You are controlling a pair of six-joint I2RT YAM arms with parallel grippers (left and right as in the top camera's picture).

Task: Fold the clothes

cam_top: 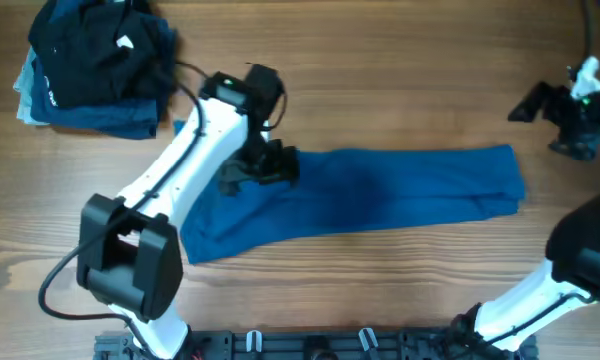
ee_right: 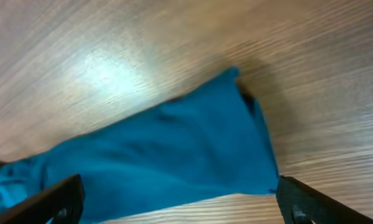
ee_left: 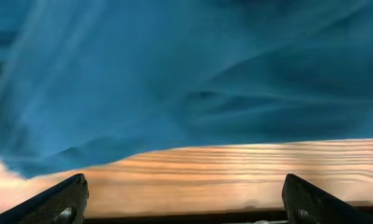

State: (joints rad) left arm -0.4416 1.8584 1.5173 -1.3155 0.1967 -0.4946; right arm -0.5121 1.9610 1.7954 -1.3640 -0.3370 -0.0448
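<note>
The pale wooden bench (cam_top: 400, 60) carries everything. Across its middle lies the large plain mid-blue soft cloth garment (cam_top: 400, 190), lying as a long band that runs from near my left arm out to a squared end on my right side. The band lies slightly tilted, its left end broader and lower towards me. At the far left corner sits a stack of folded black and navy garments (cam_top: 90, 60), well apart from the band's right end and near its left.

My left claw (ee_left: 185, 196) hovers over the left part of the band, spread wide with nothing between its fingers; bare wood shows just under it and the blue edge lies just ahead. My right claw (ee_right: 177, 196) hangs above the far right, clear of the cloth, also spread wide and empty, looking down on the band's end corner (ee_right: 236, 71).

I judge the lengthwise folds done and the crosswise fold next. To do it well, I should come down on the two corners of one end. I should take every layer at the edge, not just the top one, and pinch close to the corner so nothing droops. Then I lift only enough to clear the cloth, carry the end straight along the band, and lay it edge to edge. A creasy patch (ee_left: 202, 96) near my left claw wants flattening first.
</note>
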